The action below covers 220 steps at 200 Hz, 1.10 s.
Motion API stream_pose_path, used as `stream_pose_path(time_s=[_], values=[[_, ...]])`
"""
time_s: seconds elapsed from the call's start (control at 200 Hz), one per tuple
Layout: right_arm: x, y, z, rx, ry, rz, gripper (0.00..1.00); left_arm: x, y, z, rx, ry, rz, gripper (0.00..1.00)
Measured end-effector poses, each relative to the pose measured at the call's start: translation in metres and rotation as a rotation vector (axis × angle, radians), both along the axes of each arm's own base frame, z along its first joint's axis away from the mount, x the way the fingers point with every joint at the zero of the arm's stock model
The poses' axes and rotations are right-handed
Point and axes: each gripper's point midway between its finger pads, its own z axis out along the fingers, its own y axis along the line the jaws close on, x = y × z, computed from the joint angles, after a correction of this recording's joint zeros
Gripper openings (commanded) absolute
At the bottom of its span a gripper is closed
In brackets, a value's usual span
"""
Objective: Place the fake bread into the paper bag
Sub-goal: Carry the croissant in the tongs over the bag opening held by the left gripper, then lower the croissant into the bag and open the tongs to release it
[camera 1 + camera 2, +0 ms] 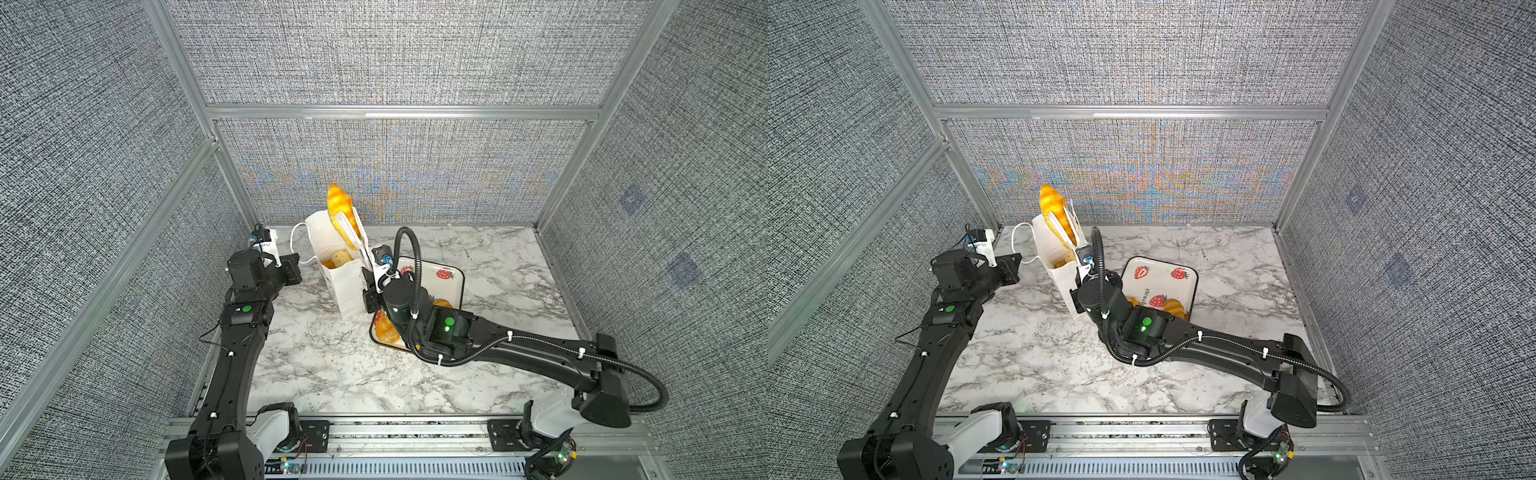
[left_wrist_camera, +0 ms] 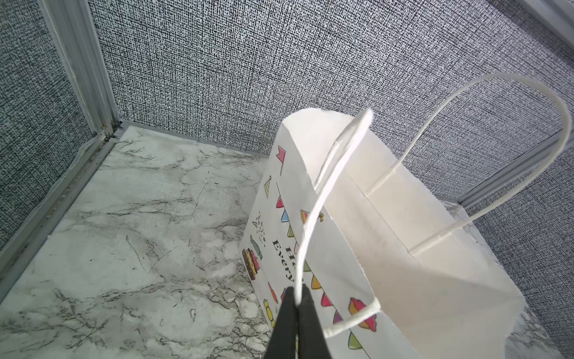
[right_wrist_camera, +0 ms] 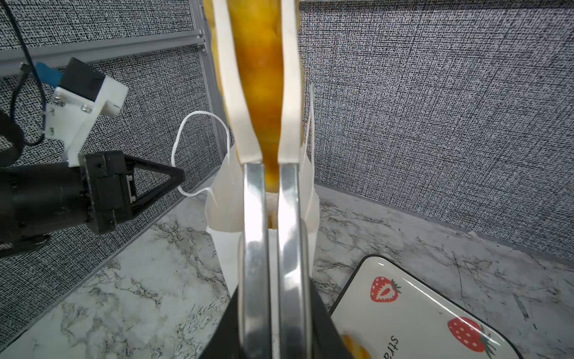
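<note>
Tongs [image 1: 349, 228] in the right gripper [image 1: 369, 284] clamp a croissant [image 1: 337, 201], long axis near upright, just above the paper bag [image 1: 345, 291] mouth, centre frame. Left gripper [image 2: 295, 296] pinches the handle [image 2: 341, 149].

Grey panelled cell around a marble-look counter

Walls [image 1: 395, 54] of grey woven-textured panels, set in pale aluminium framing [image 1: 399, 112], close in a white counter [image 1: 332, 374] veined in grey. A slotted metal rail [image 1: 407, 428] runs along its near edge. The light is bright and even.
</note>
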Motion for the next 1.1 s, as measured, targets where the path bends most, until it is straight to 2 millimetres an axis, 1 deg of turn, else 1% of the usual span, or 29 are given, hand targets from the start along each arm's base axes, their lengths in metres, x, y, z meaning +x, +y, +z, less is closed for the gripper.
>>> stream_pose_path(time_s=[0.18, 0.39, 0.57, 0.86, 0.94, 1.1], values=[[0.011, 0.013, -0.012, -0.02, 0.048, 0.017, 0.24, 0.0, 0.0, 0.0, 0.0, 0.0, 0.0, 0.0], [0.022, 0.015, -0.037, -0.036, 0.123, 0.035, 0.24, 0.0, 0.0, 0.0, 0.0, 0.0, 0.0, 0.0], [0.034, 0.015, -0.052, -0.023, 0.185, 0.036, 0.24, 0.0, 0.0, 0.0, 0.0, 0.0, 0.0, 0.0], [0.038, 0.022, -0.072, -0.035, 0.257, 0.055, 0.24, 0.0, 0.0, 0.0, 0.0, 0.0, 0.0, 0.0], [0.038, 0.021, -0.076, -0.041, 0.27, 0.056, 0.27, 0.0, 0.0, 0.0, 0.0, 0.0, 0.0, 0.0], [0.037, 0.02, -0.082, -0.046, 0.286, 0.053, 0.37, 0.0, 0.0, 0.0, 0.0, 0.0, 0.0, 0.0]])
